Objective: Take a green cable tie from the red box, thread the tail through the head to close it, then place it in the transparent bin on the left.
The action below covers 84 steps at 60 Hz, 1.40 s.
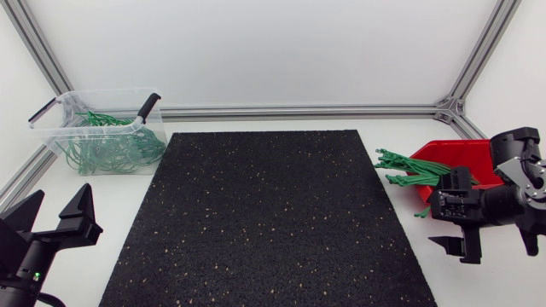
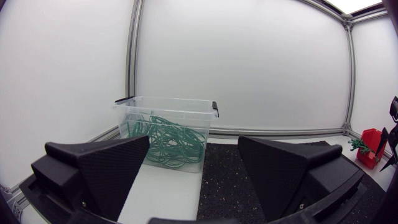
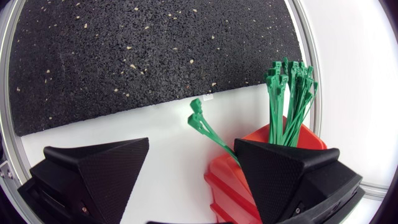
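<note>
1. Right pincer (image 3: 191, 149) spread, empty, at red box (image 3: 219, 177); left pincer (image 2: 193, 143) spread, empty, facing transparent bin (image 2: 165, 101)
2. Green cable ties (image 3: 289, 93) bundled in box; two ties jut out over the surface (image 3: 124, 124)
3. Ties look light, springy and slick: pinch a stray one mid-strap

A black rubber mat (image 1: 269, 213), flecked with pale specks, is lying flat across the middle of the white table (image 1: 124, 189). In the head view it is stretching from 12 o'clock down to 6 o'clock, where it is running out of sight. Bare table is showing as strips at 9 o'clock and 3 o'clock and, more narrowly, at 12 o'clock. In both wrist views the mat (image 2: 230, 180) (image 3: 124, 50) is meeting the table (image 2: 168, 193) (image 3: 168, 137) along a straight edge.
</note>
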### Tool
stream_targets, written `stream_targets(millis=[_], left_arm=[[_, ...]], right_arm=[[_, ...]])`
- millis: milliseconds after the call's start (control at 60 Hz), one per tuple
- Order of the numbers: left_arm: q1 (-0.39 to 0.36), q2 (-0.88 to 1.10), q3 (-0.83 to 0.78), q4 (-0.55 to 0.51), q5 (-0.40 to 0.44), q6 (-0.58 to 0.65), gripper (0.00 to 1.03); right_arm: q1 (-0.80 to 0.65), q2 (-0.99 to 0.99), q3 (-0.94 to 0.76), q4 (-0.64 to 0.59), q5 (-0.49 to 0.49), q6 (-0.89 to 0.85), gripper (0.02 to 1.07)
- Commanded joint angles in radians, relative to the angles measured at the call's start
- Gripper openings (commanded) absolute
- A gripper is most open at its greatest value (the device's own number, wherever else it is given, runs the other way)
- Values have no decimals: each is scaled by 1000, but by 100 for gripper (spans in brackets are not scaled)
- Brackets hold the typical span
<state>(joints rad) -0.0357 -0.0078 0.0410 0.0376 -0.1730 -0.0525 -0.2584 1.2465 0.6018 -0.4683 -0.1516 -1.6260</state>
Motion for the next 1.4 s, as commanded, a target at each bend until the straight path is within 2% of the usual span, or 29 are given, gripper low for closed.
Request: stream_targets(millis=[0,83,167,317,633,1383], left_arm=[[3,8,-43,-18,1,-12,100],[3,9,-43,-19,1,-12,100],[7,9,-43,-19,1,-12,100],[3,9,-43,-19,3,-12,100],[3,9,-43,-19,3,-12,100],[0,9,-43,-19,4,-12,100]], right_arm=[[-12,-38,-28,-13,6,-37,102],[-12,-47,-27,-26,6,-49,101],[-15,-61,-27,-53,6,-69,96],[-19,-87,-28,-75,6,-86,96],[41,31,-17,56,47,-35,96],[70,128,96,80,57,28,96]])
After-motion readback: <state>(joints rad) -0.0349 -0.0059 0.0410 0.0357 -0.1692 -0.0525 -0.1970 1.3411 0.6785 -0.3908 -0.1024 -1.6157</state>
